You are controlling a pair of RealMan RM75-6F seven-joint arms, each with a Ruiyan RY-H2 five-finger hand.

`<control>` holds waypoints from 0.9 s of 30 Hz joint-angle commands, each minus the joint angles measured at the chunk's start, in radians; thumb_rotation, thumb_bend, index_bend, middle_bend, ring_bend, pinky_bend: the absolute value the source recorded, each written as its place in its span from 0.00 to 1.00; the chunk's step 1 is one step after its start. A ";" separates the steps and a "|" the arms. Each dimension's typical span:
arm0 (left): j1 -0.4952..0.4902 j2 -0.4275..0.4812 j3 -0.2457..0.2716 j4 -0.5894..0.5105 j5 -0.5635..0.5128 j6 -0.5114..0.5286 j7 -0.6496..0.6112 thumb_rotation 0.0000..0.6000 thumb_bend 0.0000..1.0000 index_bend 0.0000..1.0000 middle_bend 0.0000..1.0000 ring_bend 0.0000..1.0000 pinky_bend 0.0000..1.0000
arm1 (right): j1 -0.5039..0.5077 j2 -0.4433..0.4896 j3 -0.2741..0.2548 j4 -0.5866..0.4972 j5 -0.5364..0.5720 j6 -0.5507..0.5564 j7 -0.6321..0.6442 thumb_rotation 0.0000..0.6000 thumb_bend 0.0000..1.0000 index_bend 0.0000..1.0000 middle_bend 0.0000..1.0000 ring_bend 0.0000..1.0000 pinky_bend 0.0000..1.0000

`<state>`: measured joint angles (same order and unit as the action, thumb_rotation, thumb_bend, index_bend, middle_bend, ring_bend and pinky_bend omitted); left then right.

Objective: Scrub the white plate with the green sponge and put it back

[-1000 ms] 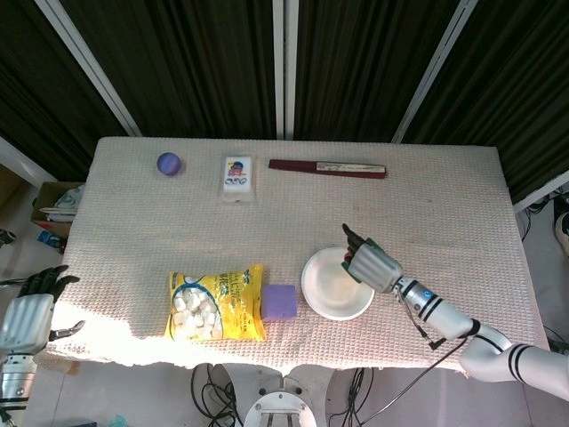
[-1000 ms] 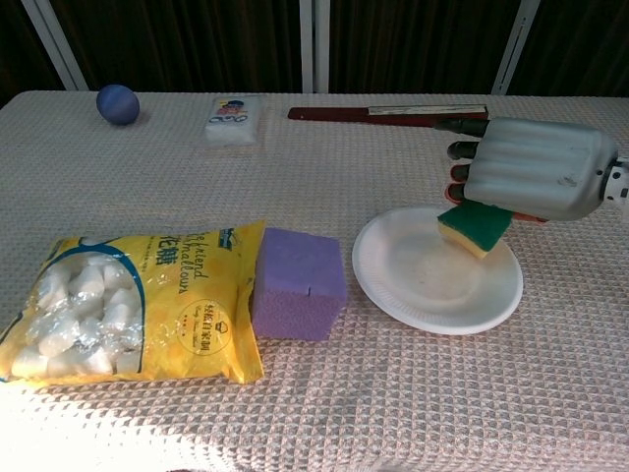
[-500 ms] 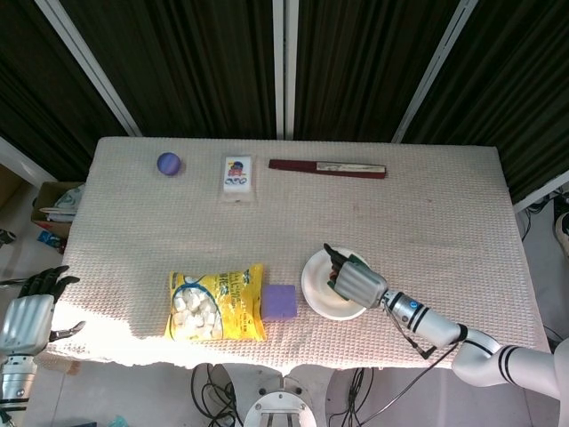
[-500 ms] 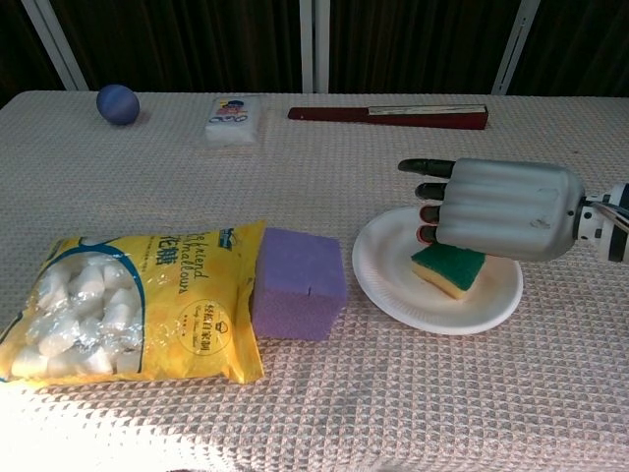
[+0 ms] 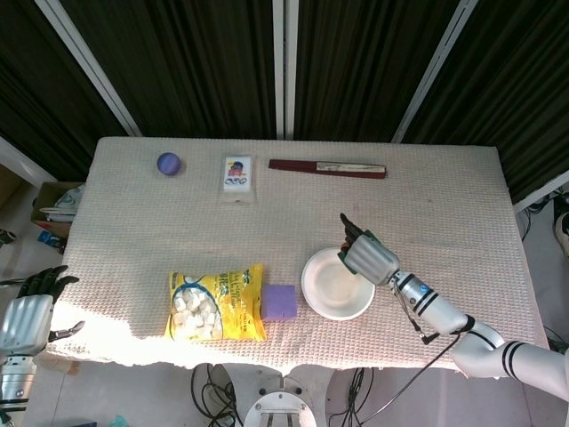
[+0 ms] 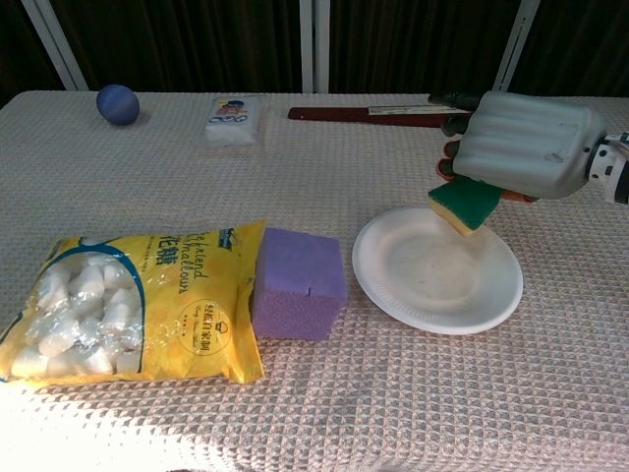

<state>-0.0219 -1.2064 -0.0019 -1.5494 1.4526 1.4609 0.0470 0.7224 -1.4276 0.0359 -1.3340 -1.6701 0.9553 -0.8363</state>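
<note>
Chest view shows the right robot hand (image 6: 526, 147) grasping the green sponge (image 6: 464, 204), lifted and tilted just above the far rim of the white plate (image 6: 437, 270), apparently not touching it. The left robot hand (image 5: 27, 316) hangs off the desk's near-left corner, well apart from the plate, fingers loosely curled with nothing in them (I cannot tell if it counts as clenched).

The light plate could skid on the desk (image 6: 324, 187) if the sponge drags its rim, or the sponge could slip from a shallow pinch.

Left of the plate sit a purple block (image 6: 299, 283) and a yellow snack bag (image 6: 128, 305). The desk wears a waffle-weave cloth; dark curtains (image 5: 178, 62) stand behind.
</note>
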 commanded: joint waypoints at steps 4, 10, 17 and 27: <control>0.002 0.000 0.002 -0.001 0.000 0.000 0.001 1.00 0.06 0.27 0.13 0.11 0.14 | 0.012 -0.027 -0.022 0.020 -0.001 -0.037 -0.008 1.00 0.36 0.72 0.50 0.25 0.02; 0.004 -0.001 0.004 0.005 -0.004 -0.005 -0.003 1.00 0.06 0.27 0.13 0.11 0.14 | 0.010 -0.050 -0.036 0.092 0.016 -0.066 -0.039 1.00 0.36 0.72 0.50 0.25 0.02; 0.003 -0.003 0.003 0.009 -0.002 -0.004 -0.005 1.00 0.06 0.27 0.13 0.11 0.14 | 0.003 -0.032 -0.016 0.074 0.028 -0.023 -0.038 1.00 0.36 0.72 0.50 0.25 0.01; 0.008 -0.004 0.005 0.007 0.000 0.001 -0.007 1.00 0.06 0.26 0.13 0.11 0.14 | 0.018 -0.017 -0.053 0.014 -0.012 -0.047 -0.035 1.00 0.36 0.72 0.50 0.25 0.01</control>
<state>-0.0142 -1.2104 0.0032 -1.5426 1.4528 1.4618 0.0402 0.7370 -1.4389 -0.0115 -1.3287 -1.6847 0.9200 -0.8669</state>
